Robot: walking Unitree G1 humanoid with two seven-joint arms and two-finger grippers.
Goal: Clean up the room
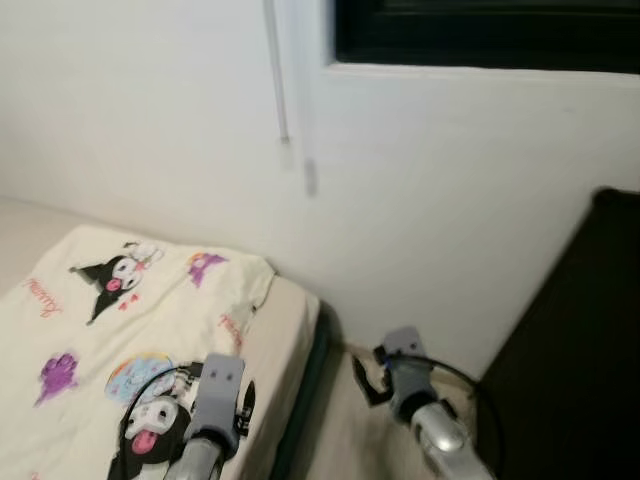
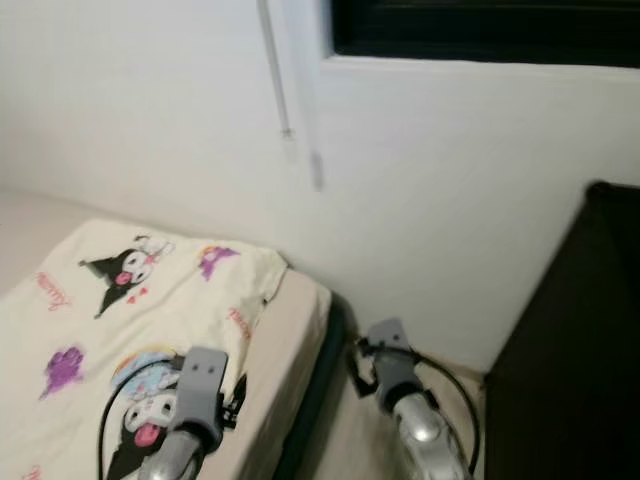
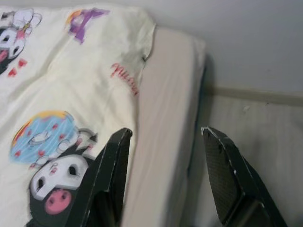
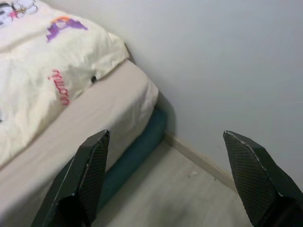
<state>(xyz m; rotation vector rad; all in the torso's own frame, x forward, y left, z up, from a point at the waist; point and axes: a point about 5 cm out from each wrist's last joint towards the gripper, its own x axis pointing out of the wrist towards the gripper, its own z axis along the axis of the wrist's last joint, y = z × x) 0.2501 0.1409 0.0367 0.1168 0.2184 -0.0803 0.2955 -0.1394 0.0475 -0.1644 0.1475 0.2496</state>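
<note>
Left wrist view: the left gripper [image 3: 163, 135] is held with jaws spread over the blanket [image 3: 71, 94] on the bed [image 3: 165, 94]; right wrist view: the right gripper [image 4: 165, 137], jaws spread, is held above the floor [image 4: 180, 198].

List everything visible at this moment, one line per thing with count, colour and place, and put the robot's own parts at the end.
blanket: one, cream with cartoon prints, spread over the bed on the robot's left
mattress: one, beige, under the blanket, its corner near the wall
bed base: one, teal, below the mattress edge
wall: one, white, straight ahead
window frame: one, black, at the top of the wall
blind wand: one, white, hanging down the wall beside the window
dark furniture: one, black, on the robot's right
floor: light wood, between bed and furniture
left gripper: open, above the bed's edge
right gripper: open, above the floor gap
</note>
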